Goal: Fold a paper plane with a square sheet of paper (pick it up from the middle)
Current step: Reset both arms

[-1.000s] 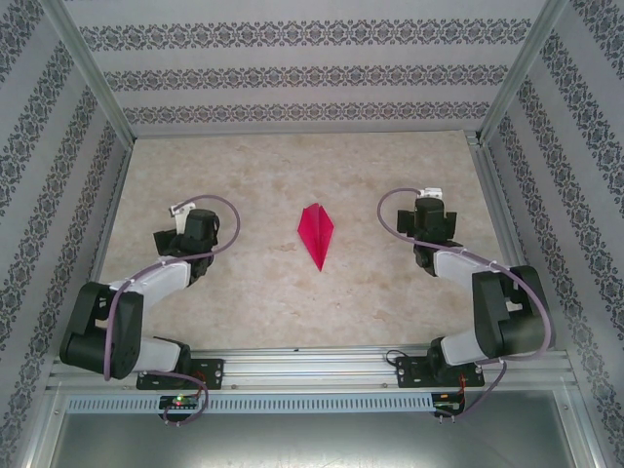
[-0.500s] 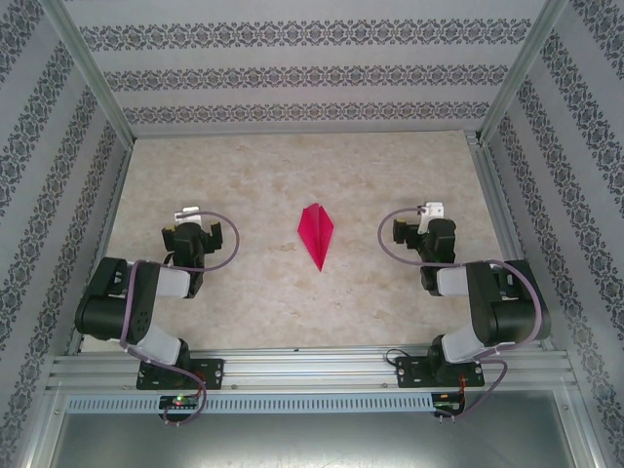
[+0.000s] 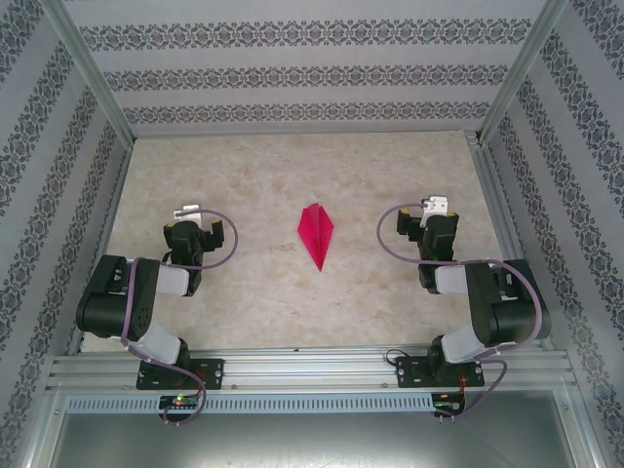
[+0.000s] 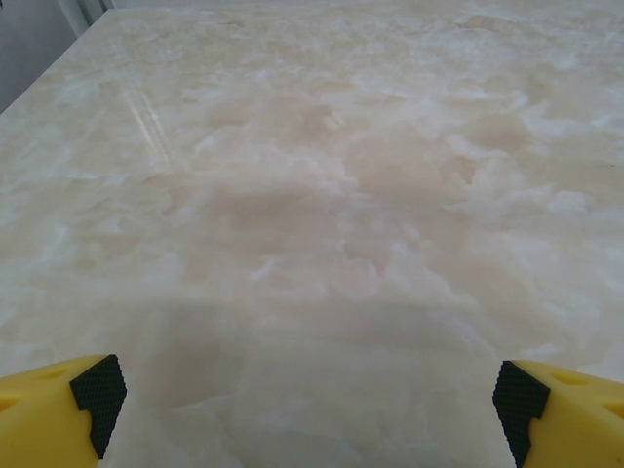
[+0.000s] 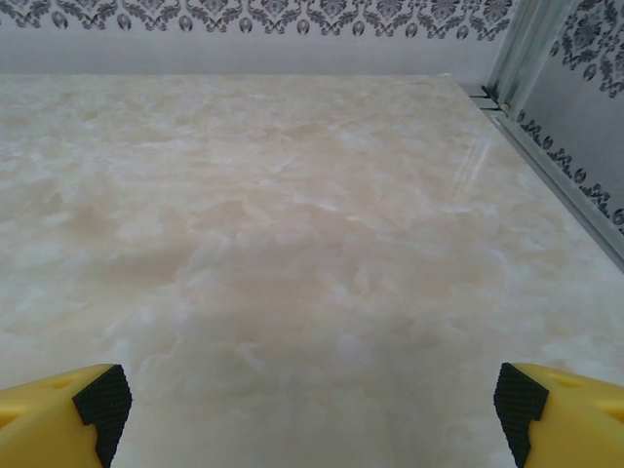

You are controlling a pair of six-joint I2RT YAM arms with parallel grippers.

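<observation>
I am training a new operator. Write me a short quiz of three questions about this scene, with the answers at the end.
1. True or false: the left claw holds the paper plane.
2. On the table, the plane's sharp tip aims toward: A) the near edge; B) the far edge; C) the left side.
3. Fill in: the right claw has its jaws ____.
Key: 1 false; 2 A; 3 open.

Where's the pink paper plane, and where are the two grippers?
paper plane (image 3: 316, 234), top view, its middle.
left gripper (image 4: 308, 402), left wrist view, between its fingertips.
right gripper (image 5: 310, 405), right wrist view, between its fingertips.
</observation>
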